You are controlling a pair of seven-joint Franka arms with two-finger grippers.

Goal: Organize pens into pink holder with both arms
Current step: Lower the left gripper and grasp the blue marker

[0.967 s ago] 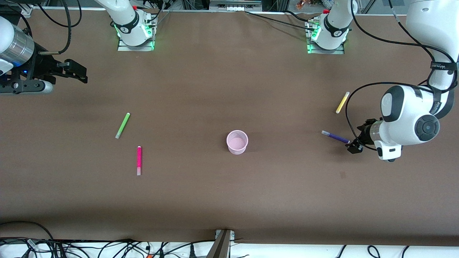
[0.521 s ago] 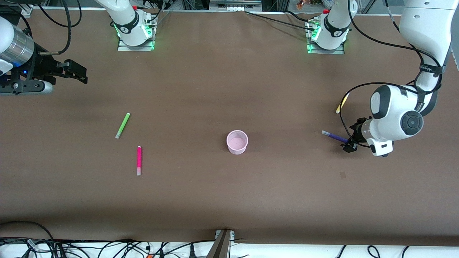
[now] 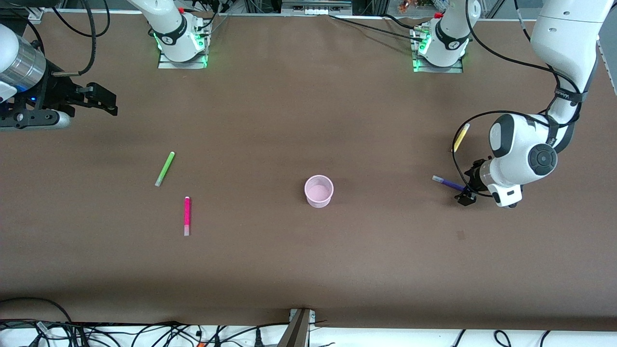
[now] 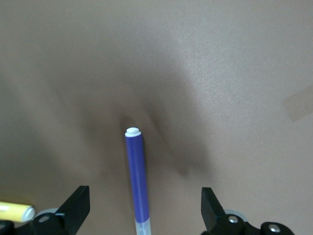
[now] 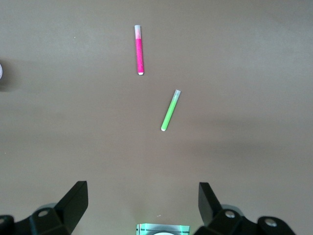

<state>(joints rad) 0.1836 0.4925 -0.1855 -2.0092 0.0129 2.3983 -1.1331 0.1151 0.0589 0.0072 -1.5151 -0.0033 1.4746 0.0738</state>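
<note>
Table [image 3: 308, 270]: brown, bare around the cup.
Left gripper [image 4: 142, 215]: low over the purple pen [image 4: 136, 183], fingers spread wide either side of it, not touching.
Right gripper [image 3: 103, 100]: waits at the right arm's end of the table, fingers apart, holding nothing.
Cup [image 3: 318, 191]: pink, upright, mid-table.
Green pen [image 3: 165, 168]: lying near the pink pen [image 3: 187, 215], toward the right arm's end.
Yellow pen [image 3: 461, 137]: lying near the purple one.

Pale pink cup [image 3: 318, 191] on a brown table [image 3: 308, 270]; around it lie green [image 3: 164, 168], magenta [image 3: 187, 216], yellow [image 3: 460, 137] and purple [image 3: 447, 183] pens, pale-ended.
</note>
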